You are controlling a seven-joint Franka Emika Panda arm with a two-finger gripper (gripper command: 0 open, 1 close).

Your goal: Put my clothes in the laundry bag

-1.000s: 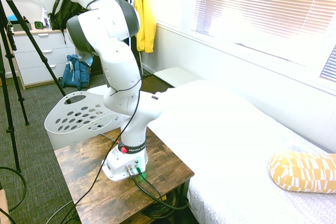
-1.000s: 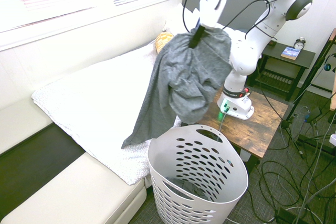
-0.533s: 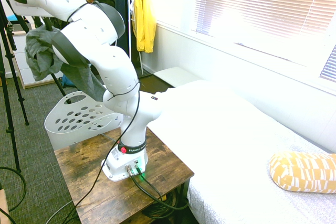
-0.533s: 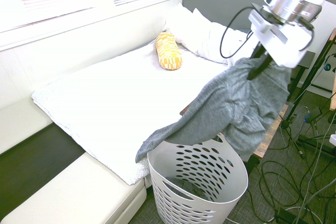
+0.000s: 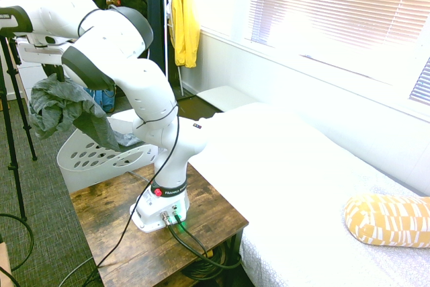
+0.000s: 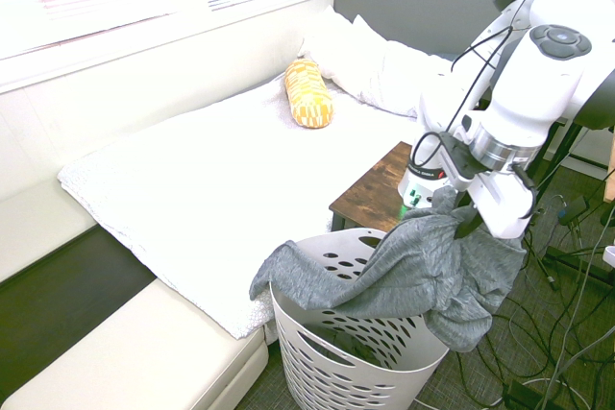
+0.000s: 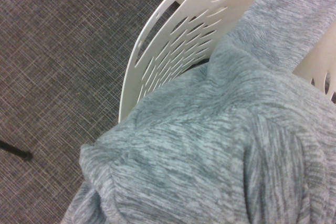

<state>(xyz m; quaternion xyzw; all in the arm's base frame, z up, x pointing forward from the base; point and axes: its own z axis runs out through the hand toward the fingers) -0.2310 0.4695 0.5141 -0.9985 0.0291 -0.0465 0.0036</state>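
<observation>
The clothes (image 6: 413,266) are one heathered grey garment hanging from my gripper (image 6: 470,229), which is shut on the fabric's top. The cloth drapes across the mouth of the laundry bag (image 6: 332,372), a white basket with oval holes. One end lies over the rim nearest the bed and a fold hangs outside the opposite rim. From the other side, the clothes (image 5: 59,107) dangle under the gripper (image 5: 52,72), above the laundry bag (image 5: 91,158). The wrist view is filled with the clothes (image 7: 210,156), with the laundry bag's wall (image 7: 173,51) beyond.
A white bed (image 6: 192,180) with a yellow patterned pillow (image 6: 307,93) runs beside the basket. The arm's wooden side table (image 5: 134,233) stands beside the bed and the basket. A yellow jacket (image 5: 185,18) hangs by the window. Grey carpet (image 7: 52,51) surrounds the basket.
The arm has swung the garment from above the bed over to the basket and lowered it. The cloth now rests across the basket's rim instead of hanging free.
</observation>
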